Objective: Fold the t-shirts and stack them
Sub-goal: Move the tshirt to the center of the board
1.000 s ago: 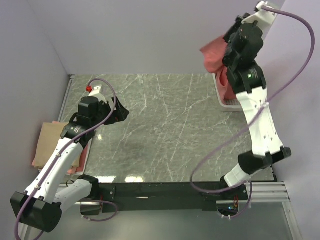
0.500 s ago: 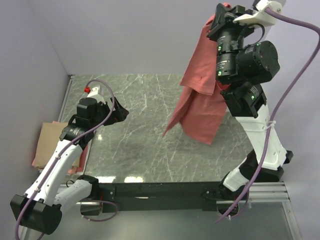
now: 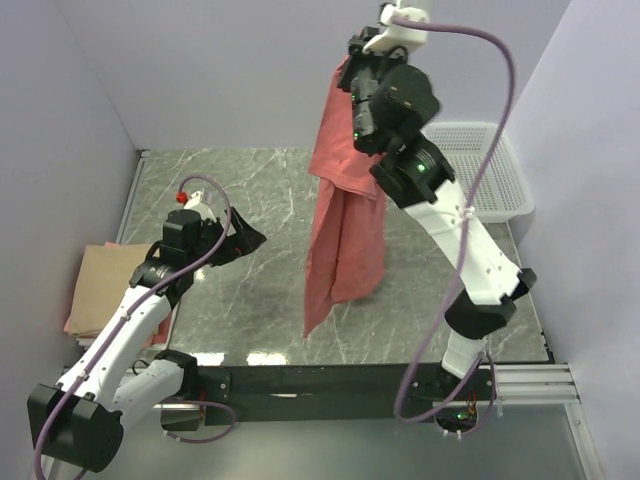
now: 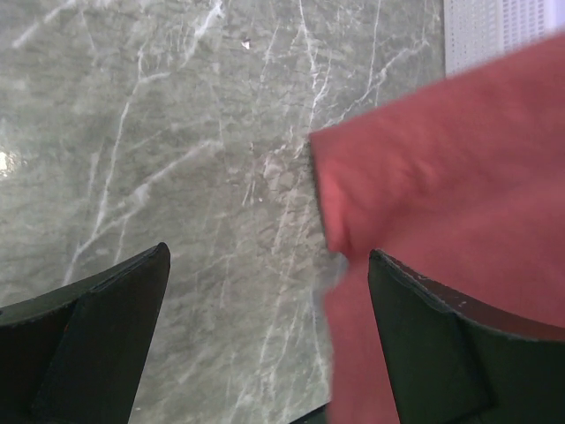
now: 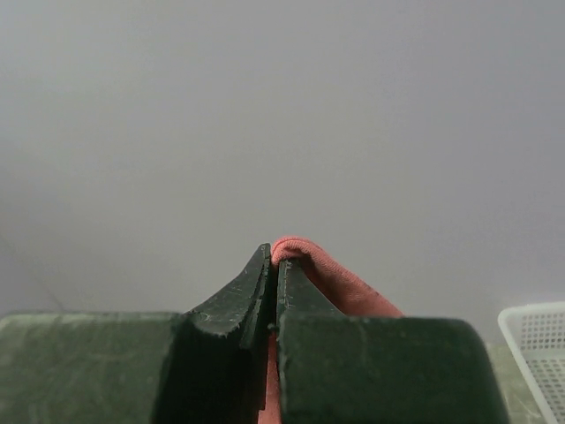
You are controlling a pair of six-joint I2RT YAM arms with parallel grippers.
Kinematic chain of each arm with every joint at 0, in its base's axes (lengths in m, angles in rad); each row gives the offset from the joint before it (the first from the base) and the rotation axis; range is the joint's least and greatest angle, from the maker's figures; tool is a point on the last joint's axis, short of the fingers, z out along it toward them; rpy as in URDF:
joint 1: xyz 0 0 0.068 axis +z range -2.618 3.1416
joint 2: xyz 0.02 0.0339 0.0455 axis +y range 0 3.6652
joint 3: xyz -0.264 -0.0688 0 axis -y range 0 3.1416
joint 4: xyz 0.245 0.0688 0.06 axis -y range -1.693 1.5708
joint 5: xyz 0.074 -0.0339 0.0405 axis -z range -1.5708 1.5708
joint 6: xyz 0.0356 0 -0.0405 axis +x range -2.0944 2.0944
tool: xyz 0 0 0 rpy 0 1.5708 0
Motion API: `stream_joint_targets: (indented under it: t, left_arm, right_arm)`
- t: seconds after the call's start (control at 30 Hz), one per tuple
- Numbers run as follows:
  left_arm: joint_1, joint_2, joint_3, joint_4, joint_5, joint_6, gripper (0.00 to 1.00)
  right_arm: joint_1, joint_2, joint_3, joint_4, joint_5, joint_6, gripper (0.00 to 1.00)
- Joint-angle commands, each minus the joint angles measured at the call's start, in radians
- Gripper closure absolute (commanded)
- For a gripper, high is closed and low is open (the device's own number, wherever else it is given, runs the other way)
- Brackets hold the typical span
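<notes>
**Salmon-red shirt swung from the basket side out over the counter**

Since a second ago the right arm has carried the salmon-red t-shirt (image 3: 345, 230) away from the far right corner and leftwards, so I now see it hanging in front of the back wall above the middle of the grey marble counter (image 3: 260, 300). It drops in one long, narrow drape from a pinched fold at the top. I cannot tell from above whether its lowest corner touches the counter.

The white mesh basket (image 3: 500, 190) sits at the far right of the counter, now uncovered and well apart from the hanging cloth.

At the left edge, beside the left arm, the tan-beige t-shirt (image 3: 110, 275) lies flat, with the edge of the pink t-shirt (image 3: 75, 325) showing from under it.

The right arm reaches up high and leans over the counter. The left arm has crept slightly forward, its wrist low over the left part of the counter.

My right claw (image 5: 275, 252) is pressed tight on a rolled edge of the salmon-red t-shirt, red cloth bulging out between the two fingers. My left claw (image 4: 269, 256) stands spread wide with nothing between its fingers. In its own camera the red cloth fills the right side, blurred, just beyond the right finger (image 4: 441, 353), and I cannot tell whether they touch.
</notes>
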Motion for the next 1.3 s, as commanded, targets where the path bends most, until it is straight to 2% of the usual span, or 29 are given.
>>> stream_joint_targets:
  t: [0.0,0.07,0.17,0.2,0.3,0.37,0.4,0.5,0.6,0.7,0.8,1.0,1.17,1.27]
  left_arm:
    - [0.005,-0.018,-0.014,0.07,0.022,-0.053,0.01]
    - [0.005,-0.027,-0.032,0.076,0.015,-0.063,0.01]
    - [0.004,-0.041,-0.056,0.094,0.015,-0.088,0.03]
    - [0.002,-0.041,-0.077,0.108,0.015,-0.102,0.08]
    - [-0.03,-0.027,-0.127,0.136,-0.014,-0.129,0.17]
    - [-0.096,-0.01,-0.152,0.149,-0.074,-0.146,0.23]
    - [-0.125,0.017,-0.166,0.154,-0.1,-0.163,0.25]
    - [-0.229,0.104,-0.166,0.179,-0.194,-0.195,0.3]
    - [-0.256,0.216,-0.143,0.2,-0.27,-0.227,0.39]
    - [-0.257,0.342,-0.088,0.235,-0.304,-0.266,0.41]
    - [-0.259,0.471,-0.004,0.219,-0.355,-0.306,0.38]
    - [-0.259,0.661,0.16,0.154,-0.487,-0.35,0.23]
    - [-0.259,0.795,0.276,0.058,-0.571,-0.378,0.25]
    - [-0.259,0.856,0.32,0.025,-0.574,-0.393,0.32]
  right_arm:
    - [-0.122,0.05,-0.04,-0.073,-0.118,0.139,1.0]
    - [-0.236,0.098,-0.047,-0.149,-0.218,0.269,1.0]
    - [-0.323,0.213,0.021,-0.259,-0.375,0.318,0.65]
    - [-0.369,0.239,0.064,-0.288,-0.398,0.346,0.4]
    - [-0.411,0.261,0.036,-0.382,-0.45,0.392,0.24]
    - [-0.423,0.168,-0.085,-0.362,-0.458,0.409,0.23]
    - [-0.423,0.123,-0.251,-0.338,-0.453,0.415,0.23]
    - [-0.428,-0.024,-0.539,-0.261,-0.455,0.464,0.22]
    - [-0.436,-0.121,-0.76,-0.23,-0.494,0.545,0.23]
    - [-0.437,-0.181,-0.926,-0.201,-0.516,0.591,0.24]
    - [-0.437,-0.196,-1.027,-0.175,-0.539,0.616,0.24]
    - [-0.457,-0.129,-1.124,-0.151,-0.61,0.65,0.28]
    - [-0.471,-0.066,-1.126,-0.135,-0.666,0.648,0.28]
    - [-0.472,-0.025,-1.115,-0.143,-0.7,0.654,0.28]
